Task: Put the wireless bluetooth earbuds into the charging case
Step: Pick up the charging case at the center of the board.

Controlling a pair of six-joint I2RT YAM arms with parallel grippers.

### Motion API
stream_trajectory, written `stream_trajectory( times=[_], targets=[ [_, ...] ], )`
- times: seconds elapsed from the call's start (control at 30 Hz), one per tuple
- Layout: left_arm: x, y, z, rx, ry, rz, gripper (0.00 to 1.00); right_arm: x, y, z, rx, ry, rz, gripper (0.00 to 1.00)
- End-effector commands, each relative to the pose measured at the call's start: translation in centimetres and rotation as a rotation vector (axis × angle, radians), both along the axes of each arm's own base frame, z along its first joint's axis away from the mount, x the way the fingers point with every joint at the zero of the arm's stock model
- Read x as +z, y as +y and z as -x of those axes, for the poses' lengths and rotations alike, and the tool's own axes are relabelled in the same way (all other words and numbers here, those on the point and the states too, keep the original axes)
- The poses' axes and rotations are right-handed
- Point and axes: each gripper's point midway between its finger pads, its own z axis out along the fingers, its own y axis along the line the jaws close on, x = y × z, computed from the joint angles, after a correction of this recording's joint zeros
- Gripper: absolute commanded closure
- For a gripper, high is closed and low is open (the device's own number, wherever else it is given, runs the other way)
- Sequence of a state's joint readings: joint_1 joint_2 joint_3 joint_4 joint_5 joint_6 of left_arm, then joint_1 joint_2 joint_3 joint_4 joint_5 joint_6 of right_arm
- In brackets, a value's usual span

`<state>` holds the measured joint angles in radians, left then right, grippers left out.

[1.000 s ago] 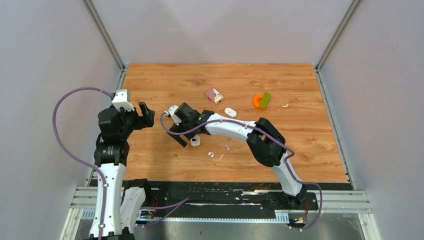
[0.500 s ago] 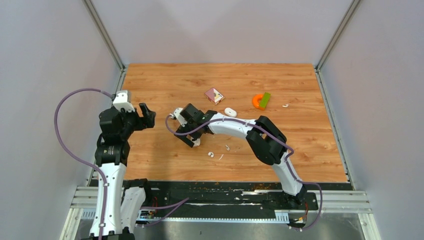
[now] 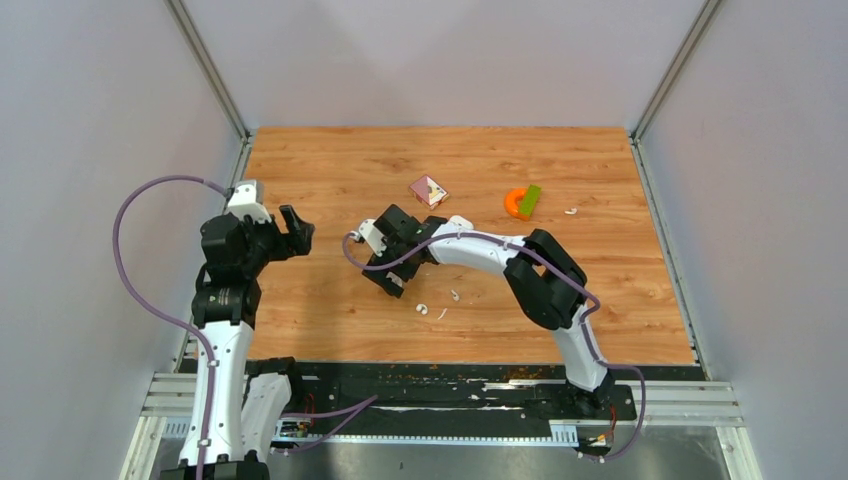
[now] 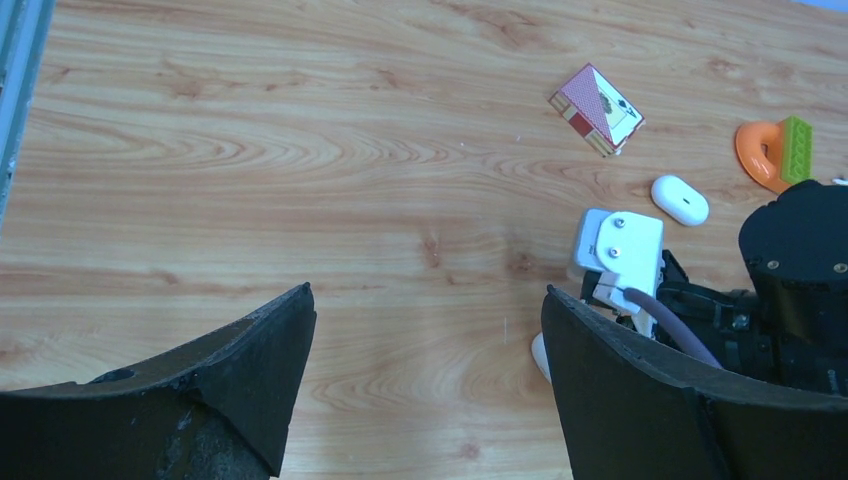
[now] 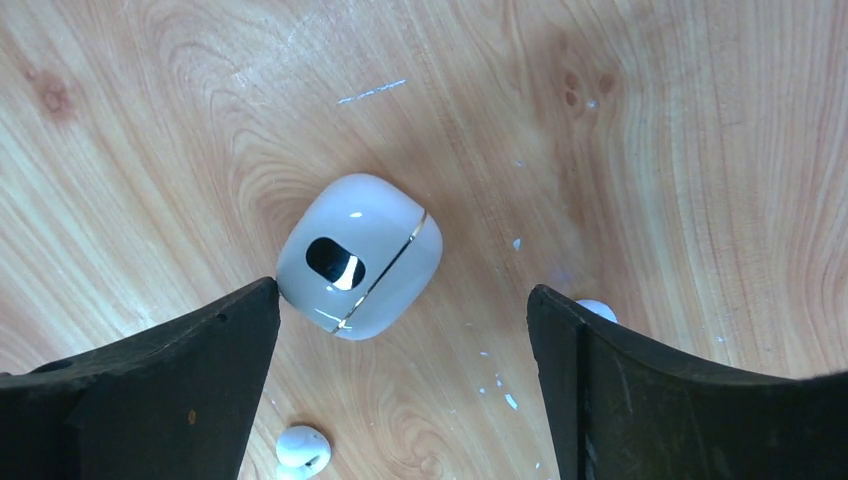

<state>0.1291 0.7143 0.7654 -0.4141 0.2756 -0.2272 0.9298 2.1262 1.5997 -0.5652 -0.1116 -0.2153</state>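
**Top external camera:** fixed above and behind the arm bases, facing down and forward. It is far enough back to cover the whole table [image 3: 330,160], both arms and the side walls.

**Left wrist camera:** mounted on the left arm at the table's left side, facing down and toward the far right at medium range. The left gripper [image 4: 427,300] frames the bottom edge. It shares with the top view the patterned card [image 4: 597,109], the orange-and-green toy [image 4: 775,150] and the right arm's wrist [image 4: 620,250].

**Right wrist camera:** faces straight down, very close to the table. The right gripper [image 5: 402,290] brackets the case [image 5: 358,256]. This patch lies under the right arm's wrist in the top view.
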Motion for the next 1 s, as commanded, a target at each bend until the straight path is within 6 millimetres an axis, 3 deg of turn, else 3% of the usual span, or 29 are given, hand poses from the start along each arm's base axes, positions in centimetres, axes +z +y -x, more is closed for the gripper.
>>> stream_trajectory(
  times=[0.0,0.2,0.5,0.77,0.97],
  targets=[
    [1.1,0.0,-0.5,-0.001,-0.043,0.019,0.11,3.5,0.2,-0.3,0.032,0.014,-0.093,0.08],
    [0.9,0.0,-0.6,0.002,-0.038,0.026,0.11,4.1,-0.2,-1.3,0.020,0.035,-0.120,0.13],
    [0.6,0.0,-0.6,0.002,-0.036,0.023,0.11,5.7,0.5,0.3,0.147,0.085,-0.193,0.27],
    [0.5,-0.1,-0.7,-0.001,-0.035,0.036,0.11,5.0,1.6,-1.5,0.120,0.047,-0.173,0.27],
    [0.5,-0.2,-0.8,-0.008,-0.038,0.038,0.10,3.8,2.3,-1.0,0.108,0.048,-0.150,0.26]
  ],
)
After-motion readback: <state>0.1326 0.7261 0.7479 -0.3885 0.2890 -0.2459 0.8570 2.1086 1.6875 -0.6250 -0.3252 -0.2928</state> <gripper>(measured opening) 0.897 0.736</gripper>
